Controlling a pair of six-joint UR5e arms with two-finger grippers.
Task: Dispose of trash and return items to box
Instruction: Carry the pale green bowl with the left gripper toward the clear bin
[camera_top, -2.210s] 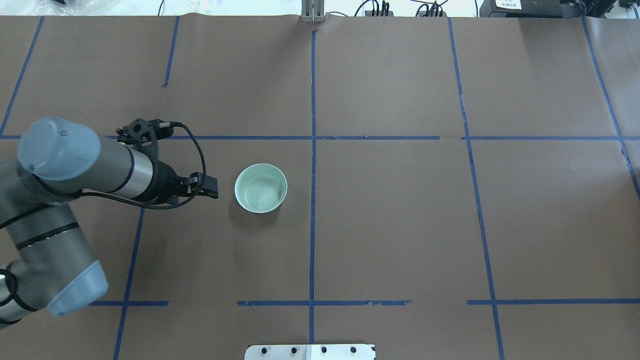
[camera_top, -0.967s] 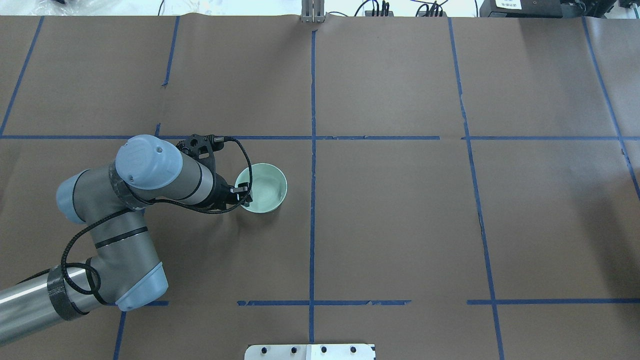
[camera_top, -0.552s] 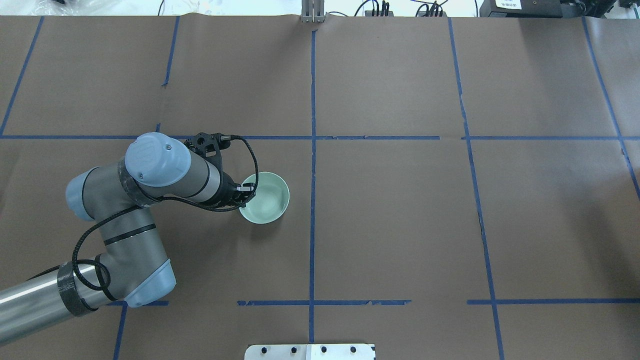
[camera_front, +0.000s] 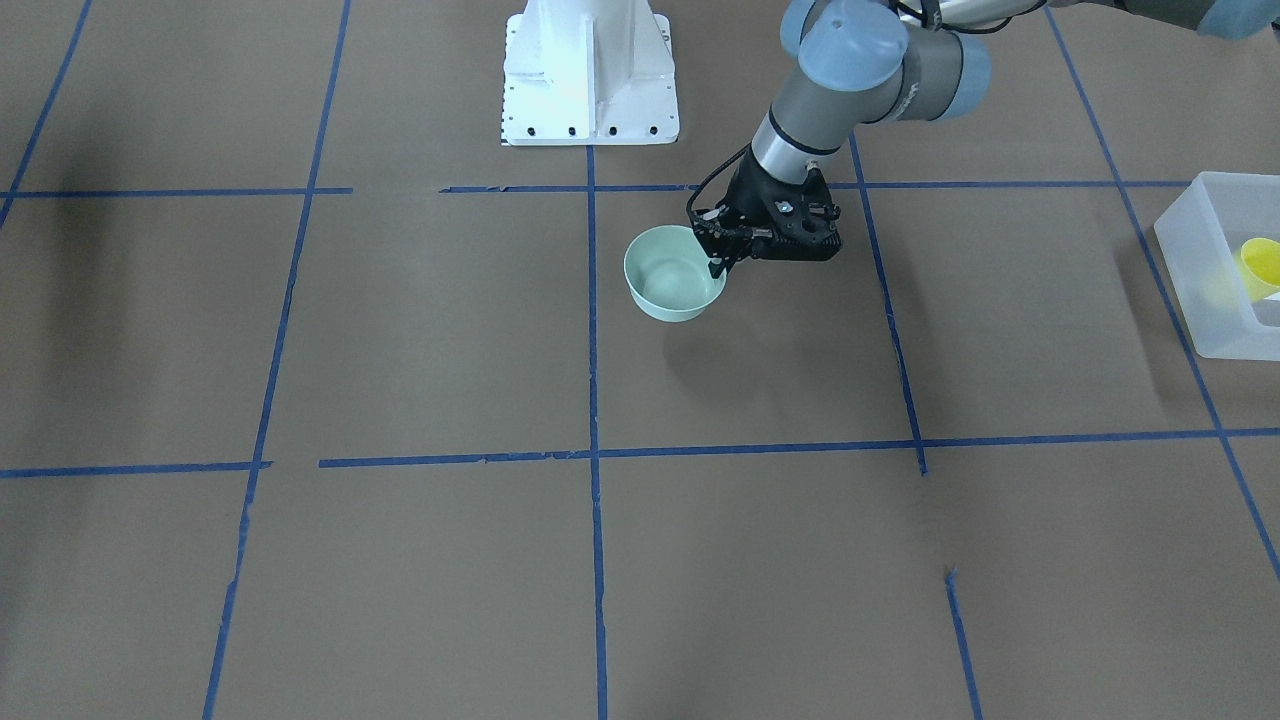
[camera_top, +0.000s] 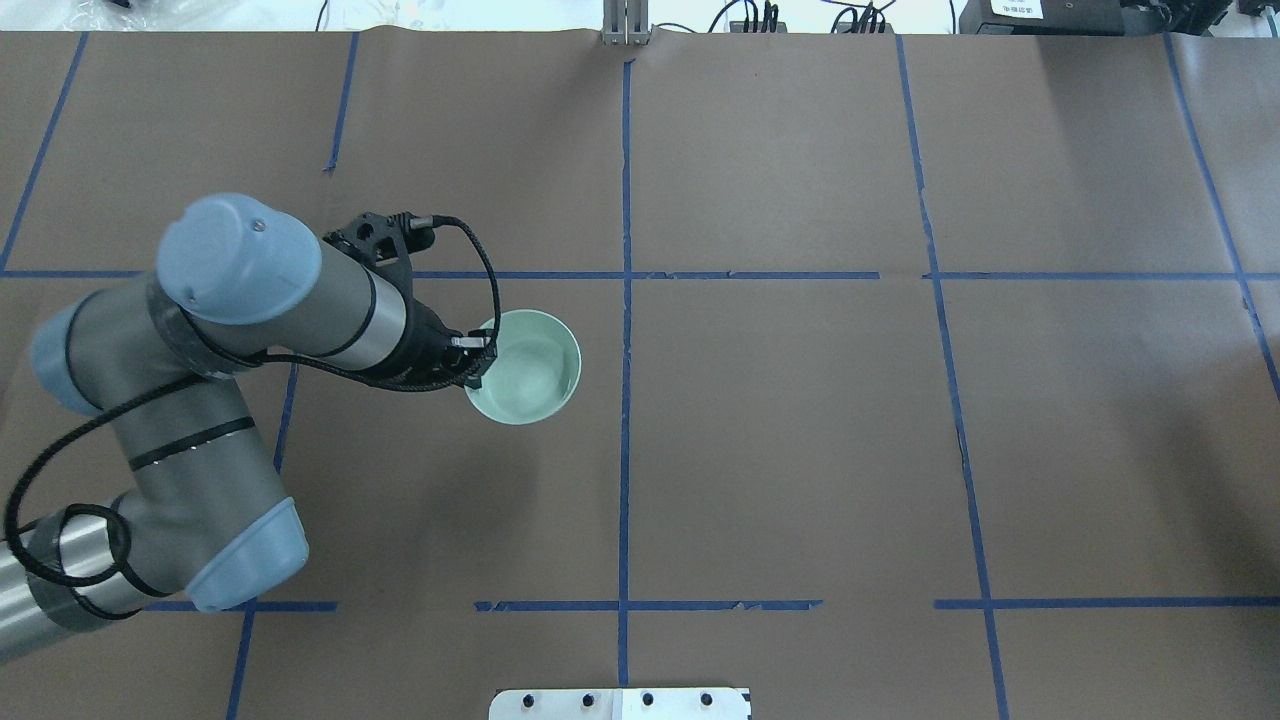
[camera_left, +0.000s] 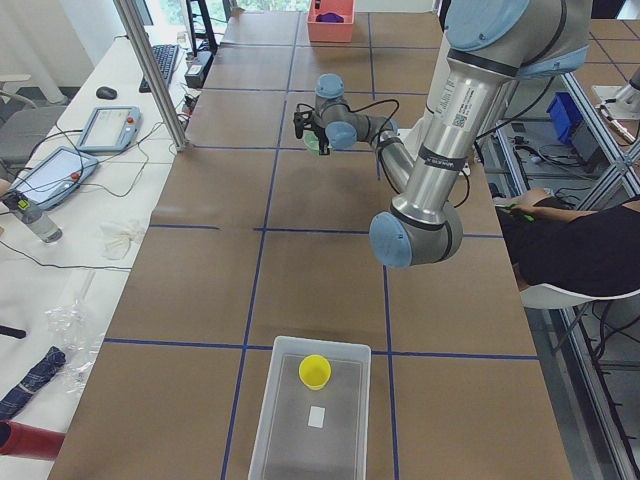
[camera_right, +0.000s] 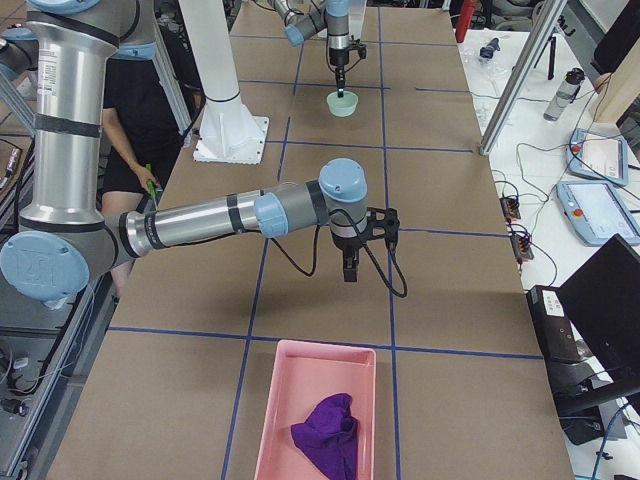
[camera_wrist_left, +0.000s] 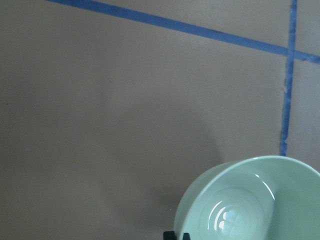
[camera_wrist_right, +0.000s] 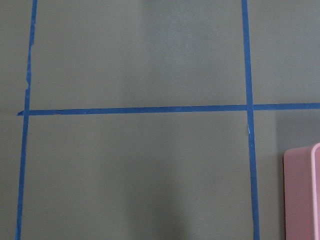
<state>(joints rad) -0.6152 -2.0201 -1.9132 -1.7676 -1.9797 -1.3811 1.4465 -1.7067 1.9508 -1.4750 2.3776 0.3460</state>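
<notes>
The mint-green bowl (camera_top: 530, 370) hangs a little above the brown table, left of centre; its shadow lies apart from it in the front-facing view (camera_front: 672, 280). My left gripper (camera_top: 478, 358) is shut on the bowl's rim nearest the arm (camera_front: 718, 262). The left wrist view shows the bowl (camera_wrist_left: 250, 200) close up. The yellow cup (camera_front: 1262, 265) lies inside the translucent box (camera_front: 1200, 300) at the table's left end; the cup (camera_left: 315, 371) and box (camera_left: 265, 410) also show in the exterior left view. My right gripper (camera_right: 348, 268) hovers over the table's right part; I cannot tell whether it is open or shut.
A pink tray (camera_right: 275, 430) holding a purple cloth (camera_right: 328, 435) stands at the table's right end. The white robot base (camera_front: 590, 70) is at the robot's edge. Blue tape lines grid the brown paper.
My left arm reached right to the bowl, closed on its rim and raised it off the table. The bowl shifted slightly.
</notes>
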